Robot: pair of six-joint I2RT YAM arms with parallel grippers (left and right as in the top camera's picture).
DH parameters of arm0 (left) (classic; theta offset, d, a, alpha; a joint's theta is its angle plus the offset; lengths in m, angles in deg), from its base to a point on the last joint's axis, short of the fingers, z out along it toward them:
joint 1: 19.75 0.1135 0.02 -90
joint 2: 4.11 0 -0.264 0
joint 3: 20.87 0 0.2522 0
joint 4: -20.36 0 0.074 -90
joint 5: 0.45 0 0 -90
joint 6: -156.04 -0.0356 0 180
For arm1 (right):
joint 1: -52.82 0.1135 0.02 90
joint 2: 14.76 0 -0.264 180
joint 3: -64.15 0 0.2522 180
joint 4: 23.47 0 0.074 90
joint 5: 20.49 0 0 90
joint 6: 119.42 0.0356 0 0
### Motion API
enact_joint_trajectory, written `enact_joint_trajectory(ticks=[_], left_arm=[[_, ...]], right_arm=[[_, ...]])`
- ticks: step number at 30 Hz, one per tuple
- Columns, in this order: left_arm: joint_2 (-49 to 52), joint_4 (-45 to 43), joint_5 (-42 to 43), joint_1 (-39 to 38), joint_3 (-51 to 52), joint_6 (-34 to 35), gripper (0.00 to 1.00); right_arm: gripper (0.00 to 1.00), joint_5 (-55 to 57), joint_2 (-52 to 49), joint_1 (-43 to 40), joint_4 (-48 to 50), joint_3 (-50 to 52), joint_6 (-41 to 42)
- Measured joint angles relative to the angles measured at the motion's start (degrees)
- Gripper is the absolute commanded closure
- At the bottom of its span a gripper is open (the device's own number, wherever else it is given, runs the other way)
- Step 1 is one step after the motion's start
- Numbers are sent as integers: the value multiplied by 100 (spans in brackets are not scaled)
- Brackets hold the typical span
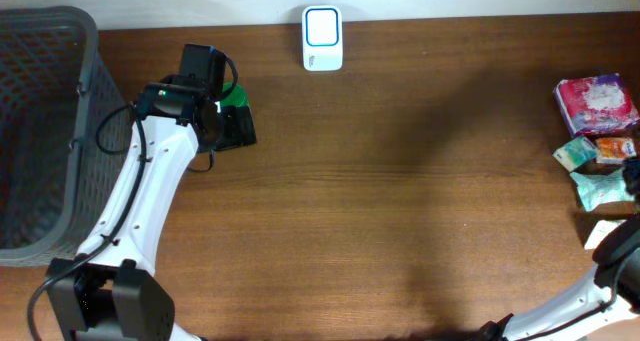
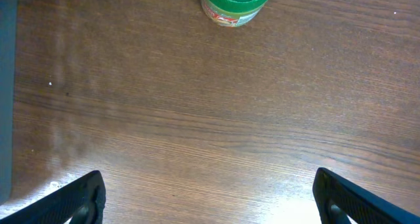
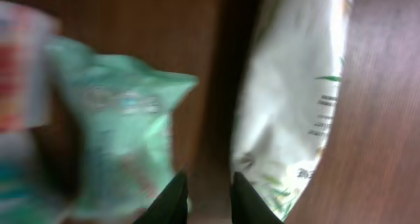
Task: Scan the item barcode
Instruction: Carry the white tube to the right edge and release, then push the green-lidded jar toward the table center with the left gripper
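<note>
Right hand is seen slightly parted and empty, low between teal packet and white pouch at the right edge of the desk. One packet alone should be pinched, with its barcode turned toward scanner. Left hand is spread wide, empty.

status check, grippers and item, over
Left gripper open, empty, green-lidded jar ahead. Right gripper barely parted, holding nothing, between teal packet and white pouch. Nothing at scanner.

Green-capped jar cut off by top edge
</note>
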Motion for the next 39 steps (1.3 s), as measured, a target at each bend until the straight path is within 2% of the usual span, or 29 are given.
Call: enact_joint_trajectory(ticks=[3,4,5,7,10,13,16,18,20,22,24,32,34,39], left_arm=[[0,2,0,0,0,0,1],[0,0,0,0,0,0,1],[0,0,0,0,0,0,1],[0,-2,0,0,0,0,1],[0,0,0,0,0,0,1],[0,0,0,2,0,0,1],[0,-2,0,0,0,0,1],[0,2,0,0,0,0,1],[0,0,0,0,0,0,1],[0,0,0,0,0,0,1],[0,0,-2,0,0,0,1],[0,-39,-59,0,0,2,1],[0,-474,33,0,2,9,1],[74,-2601,496,0,15,-170,1]], right_arm=[[82,-461,376,219,-96,-404,-57],[76,-669,507,323,-66,-463,-57],[62,-1078,739,568,2,-533,-96],[28,-1952,876,1051,234,-579,-348],[1,-2761,866,2153,391,-581,-787],[1,-2922,863,3373,704,-581,-1309],[1,-2264,855,4367,1049,-581,-1510],[1,-1596,850,4638,1224,-581,-1550],[1,-621,848,4544,1268,-581,-1539],[1,-254,848,4321,1200,-581,-1453],[1,127,848,3755,1113,-581,-1349],[1,249,848,3552,1104,-581,-1331],[1,249,848,3552,1102,-581,-1331],[1,267,848,3552,1093,-581,-1331]])
